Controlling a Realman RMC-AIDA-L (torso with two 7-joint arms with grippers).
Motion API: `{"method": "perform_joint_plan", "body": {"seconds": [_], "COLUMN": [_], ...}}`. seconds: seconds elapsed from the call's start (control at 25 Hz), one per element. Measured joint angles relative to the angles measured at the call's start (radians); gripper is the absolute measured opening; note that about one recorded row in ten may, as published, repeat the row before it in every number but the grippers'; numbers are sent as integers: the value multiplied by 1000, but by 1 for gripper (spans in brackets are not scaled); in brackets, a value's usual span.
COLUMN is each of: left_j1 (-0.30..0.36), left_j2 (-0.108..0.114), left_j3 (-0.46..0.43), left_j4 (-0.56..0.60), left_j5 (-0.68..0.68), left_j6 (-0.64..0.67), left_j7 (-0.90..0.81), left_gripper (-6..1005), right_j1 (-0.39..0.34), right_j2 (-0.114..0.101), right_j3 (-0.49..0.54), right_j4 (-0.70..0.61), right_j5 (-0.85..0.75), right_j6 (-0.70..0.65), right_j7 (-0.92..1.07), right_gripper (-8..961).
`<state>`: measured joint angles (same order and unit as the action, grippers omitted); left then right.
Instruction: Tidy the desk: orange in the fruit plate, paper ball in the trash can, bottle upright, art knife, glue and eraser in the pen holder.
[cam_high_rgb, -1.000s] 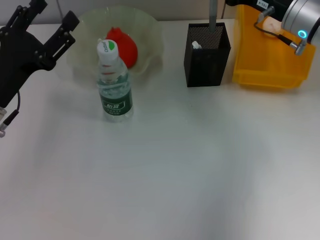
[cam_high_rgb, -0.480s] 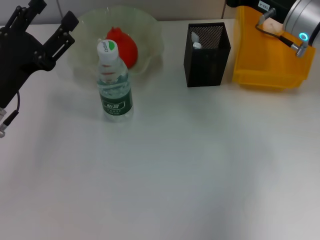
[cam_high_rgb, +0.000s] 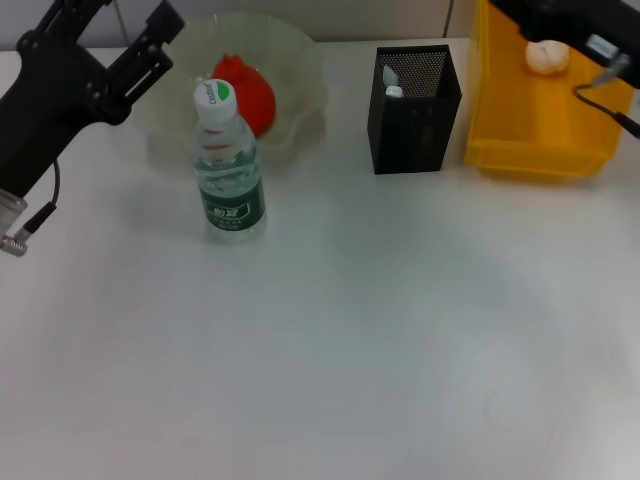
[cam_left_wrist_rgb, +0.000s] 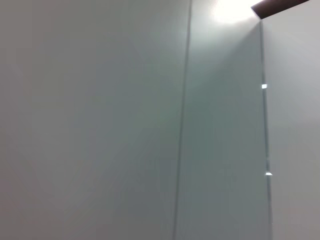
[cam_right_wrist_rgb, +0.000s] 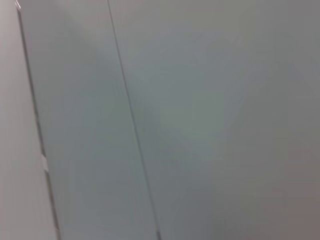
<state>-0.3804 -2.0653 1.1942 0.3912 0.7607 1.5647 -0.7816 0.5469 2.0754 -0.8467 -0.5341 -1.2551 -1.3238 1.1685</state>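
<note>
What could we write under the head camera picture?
Tidy desk: pomegranate in fruit plate, bottle upright, paper ball in trash can.

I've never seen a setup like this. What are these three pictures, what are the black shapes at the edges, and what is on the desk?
A two-armed robot is tidying a desk. The big picture comes from a camera on its head, looking down. The black shape at the far left is its left gripper, raised, jaws open and holding nothing. The right arm shows only at the far right corner. The two grey pictures come from wrist cameras, which see only a plain wall. On the white desk a pomegranate lies in a fruit plate, a bottle stands upright, a pen holder holds a few items, and a paper ball lies in the yellow trash can.
</note>
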Motion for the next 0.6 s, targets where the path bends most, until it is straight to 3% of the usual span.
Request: {"method": "perform_joint_plan", "body": {"seconds": [0.24, 0.28, 0.32, 0.36, 0.4, 0.48, 0.6], "left_j1": [-1, -16, -26, -32, -32, -71, -90], "left_j2": [16, 66, 93, 107, 107, 160, 169], "left_j3": [-7, -10, -10, -10, -10, -14, -32], "left_j4": [83, 152, 169, 176, 176, 199, 206], "left_j5": [64, 138, 173, 195, 195, 340, 442], "left_j6": [-23, -19, -1, 10, 10, 100, 143], "left_j7": [-96, -228, -293, -329, -329, -493, -575], "left_gripper": [802, 802, 802, 802, 802, 802, 802], "right_j1": [-118, -131, -139, -142, -136, -108, -50], "right_j2": [-5, -9, -16, -26, -36, -61, -84], "right_j3": [-1, -2, -4, -6, -6, -3, -5], "right_j4": [-128, -154, -177, -198, -211, -227, -226], "right_j5": [5, -3, -22, -50, -85, -181, -330], "right_j6": [-185, -212, -236, -262, -288, -351, -434], "right_j7": [193, 229, 275, 321, 364, 440, 494], "right_gripper": [479, 501, 522, 544, 565, 608, 673]}}
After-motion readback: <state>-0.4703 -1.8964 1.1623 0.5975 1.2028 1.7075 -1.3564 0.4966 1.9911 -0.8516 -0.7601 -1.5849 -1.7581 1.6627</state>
